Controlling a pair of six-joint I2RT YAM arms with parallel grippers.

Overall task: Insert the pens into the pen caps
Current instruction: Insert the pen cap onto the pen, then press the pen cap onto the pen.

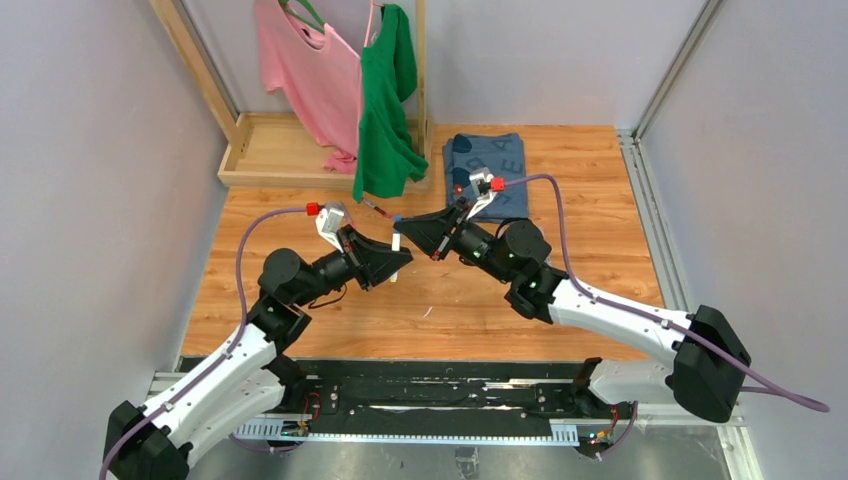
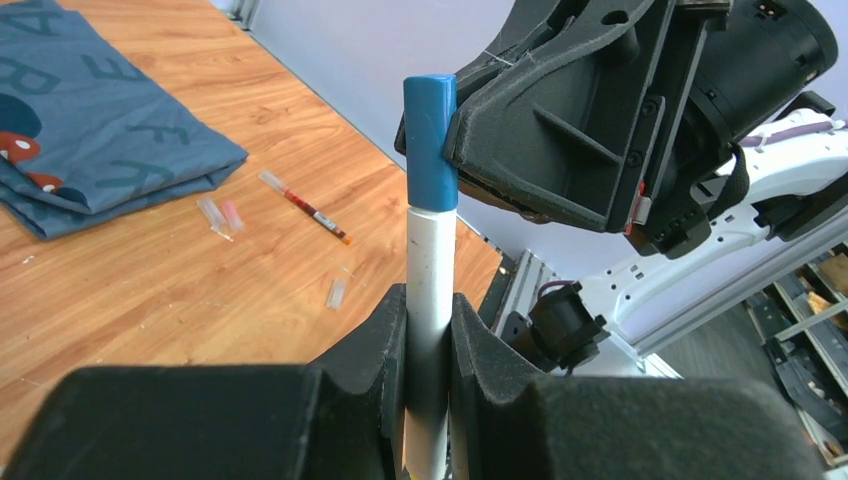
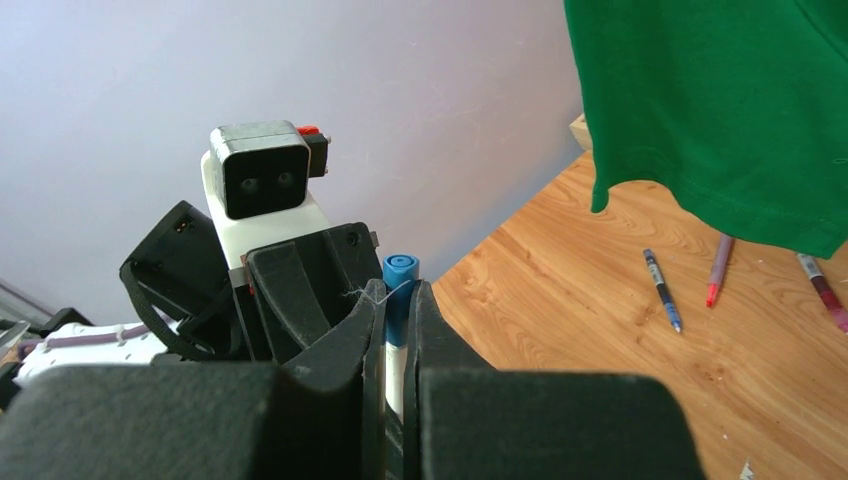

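ITEM: white pen w/ blue cap on its end.
LOC: mid-air over the wood table, btwn the two arms.
GRIP: left gripper clenched on the barrel; right gripper pinched tight on the cap, near its fingertips.
AXIS: long axis runs crosswise to the left fingers, capped end twd right gripper; cap looks in line w/ barrel.
RISK: if you push off-axis, the cap prob. cocks or the barrel slides back thru the left pads. Seating depth: can't tell.

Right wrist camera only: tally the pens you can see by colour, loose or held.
Blue-black pen: 1
Purple pen: 1
Dark red pen: 1
White pen, under the blue cap: 1
Total: 4
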